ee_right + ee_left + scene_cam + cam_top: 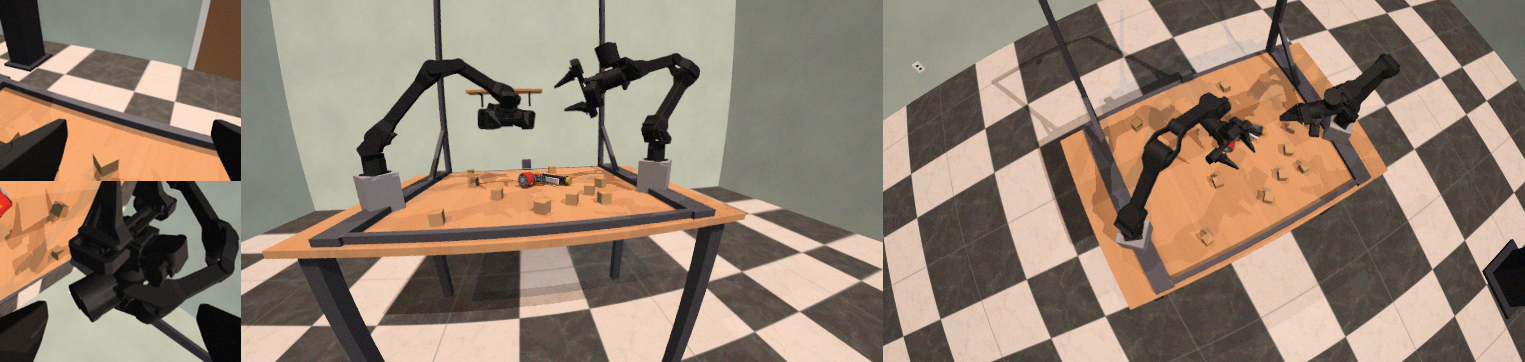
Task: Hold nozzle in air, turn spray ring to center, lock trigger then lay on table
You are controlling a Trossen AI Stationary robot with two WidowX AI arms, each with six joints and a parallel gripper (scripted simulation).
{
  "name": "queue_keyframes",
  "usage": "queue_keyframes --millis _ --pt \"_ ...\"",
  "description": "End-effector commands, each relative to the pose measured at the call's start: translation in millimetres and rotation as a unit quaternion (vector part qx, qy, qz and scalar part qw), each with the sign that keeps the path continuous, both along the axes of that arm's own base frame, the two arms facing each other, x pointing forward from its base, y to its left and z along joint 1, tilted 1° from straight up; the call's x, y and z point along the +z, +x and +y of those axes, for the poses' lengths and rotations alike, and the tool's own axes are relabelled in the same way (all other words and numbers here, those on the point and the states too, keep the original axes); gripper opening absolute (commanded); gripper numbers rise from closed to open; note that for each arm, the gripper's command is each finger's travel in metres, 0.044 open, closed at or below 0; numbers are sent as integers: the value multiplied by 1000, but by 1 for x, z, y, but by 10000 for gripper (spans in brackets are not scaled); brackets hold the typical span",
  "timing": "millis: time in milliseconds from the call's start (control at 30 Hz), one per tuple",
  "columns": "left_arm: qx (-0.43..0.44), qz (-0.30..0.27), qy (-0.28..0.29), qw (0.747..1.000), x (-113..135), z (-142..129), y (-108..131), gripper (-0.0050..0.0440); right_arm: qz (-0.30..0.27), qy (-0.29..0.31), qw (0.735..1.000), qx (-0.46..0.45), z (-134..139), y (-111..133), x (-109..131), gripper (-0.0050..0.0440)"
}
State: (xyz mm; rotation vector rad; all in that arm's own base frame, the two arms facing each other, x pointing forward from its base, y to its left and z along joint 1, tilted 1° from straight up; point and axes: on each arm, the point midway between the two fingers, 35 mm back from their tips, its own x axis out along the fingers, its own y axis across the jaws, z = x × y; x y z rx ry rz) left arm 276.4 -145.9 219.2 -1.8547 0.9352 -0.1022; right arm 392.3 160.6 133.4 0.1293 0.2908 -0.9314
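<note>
The hose nozzle (1229, 145) (522, 180) lies on the table, its red head towards picture left and its yellow end towards picture right in the exterior view. Part of its red head (3, 204) shows in the left wrist view. Its ring symbols and lock levers are too small to read. My left gripper (1284, 118) (561, 98), on the arm at picture right, is open and empty, high above the table. My right gripper (1245, 159) (506, 120) (141, 128), on the arm at picture left, is open and empty, high above the nozzle area, facing the table's front side.
Several small wooden blocks lie about the table, such as one block (1207, 237) (436, 217) near the front and another (542, 205) (1267, 196). A dark rail (511, 231) (133, 119) runs along the front. Upright posts (439, 100) stand behind. The two arms are close together in the air.
</note>
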Motion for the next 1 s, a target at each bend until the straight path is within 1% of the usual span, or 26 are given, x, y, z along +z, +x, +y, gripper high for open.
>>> queue_keyframes --millis 0,533,733,967 --pt "0 -8 -2 1000 6 0 0 400 -12 10 1000 0 0 0 11 400" --pt "0 -8 -2 1000 6 0 0 400 -12 10 1000 0 0 0 11 400" --pt "2 -35 20 999 9 4 4 402 2 28 1000 -8 -11 0 13 396" --pt "7 -93 69 993 17 14 10 402 25 68 997 -15 -31 -1 18 396"
